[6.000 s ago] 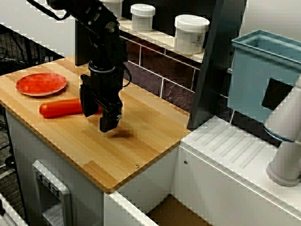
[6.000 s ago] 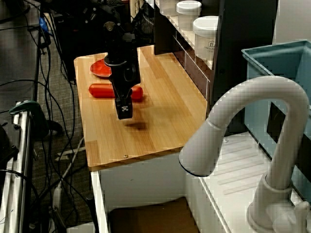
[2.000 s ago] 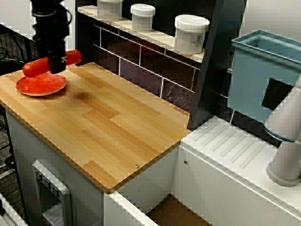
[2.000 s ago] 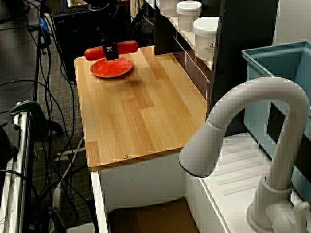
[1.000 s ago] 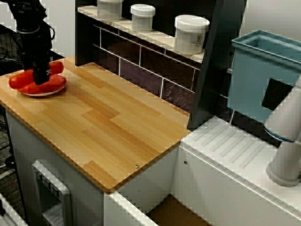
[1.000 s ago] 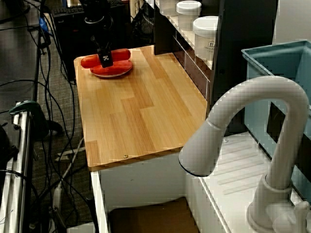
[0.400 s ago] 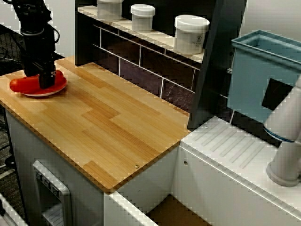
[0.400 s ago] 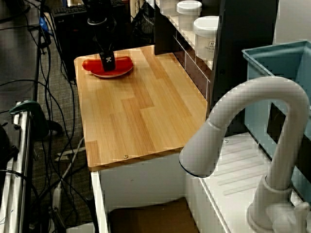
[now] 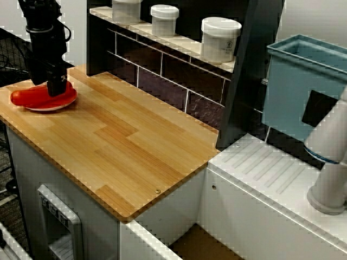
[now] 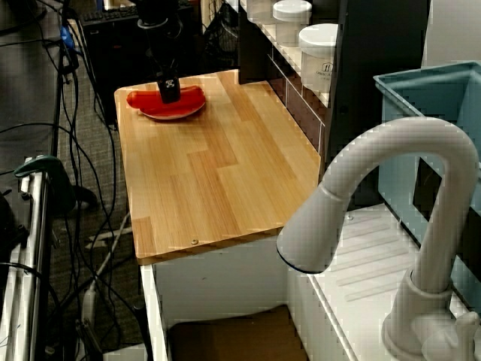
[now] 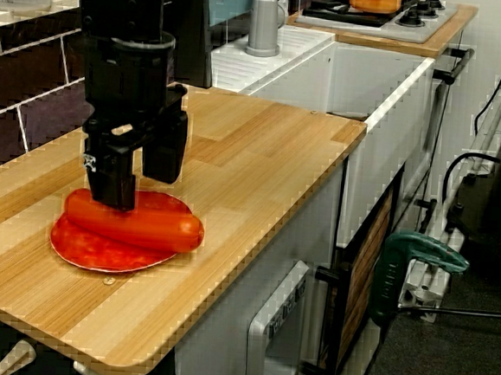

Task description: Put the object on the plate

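One sausage-shaped object [image 11: 135,223] lies across the plate [image 11: 89,248] at the far corner of the wooden bench [image 11: 261,162], its weight apparently on the dish and both rounded ends reaching past the pale rim. In the low side view its long axis runs from about 10 o'clock to 4 o'clock, and the tool [image 11: 133,163] stands roughly over the middle. The black fingers point straight down, spread with a visible gap between them, one fingertip [image 11: 116,190] at or just above the object's top surface; whether it touches is hard to say from these angles. Nothing appears pinched.

Seen from the overhead-front camera, the object [image 9: 32,97] pokes out toward 9 o'clock from under the tool [image 9: 55,86], with the plate [image 9: 66,100] beneath; the sink-side camera shows the same stack, object [image 10: 192,93] over plate [image 10: 179,113], tool [image 10: 170,92] rising from it.

By this evidence the placing looks done — the next move would likely be a straight lift clear, upward along the fingers' own line, so the cylinder is not rolled off the shallow rim.
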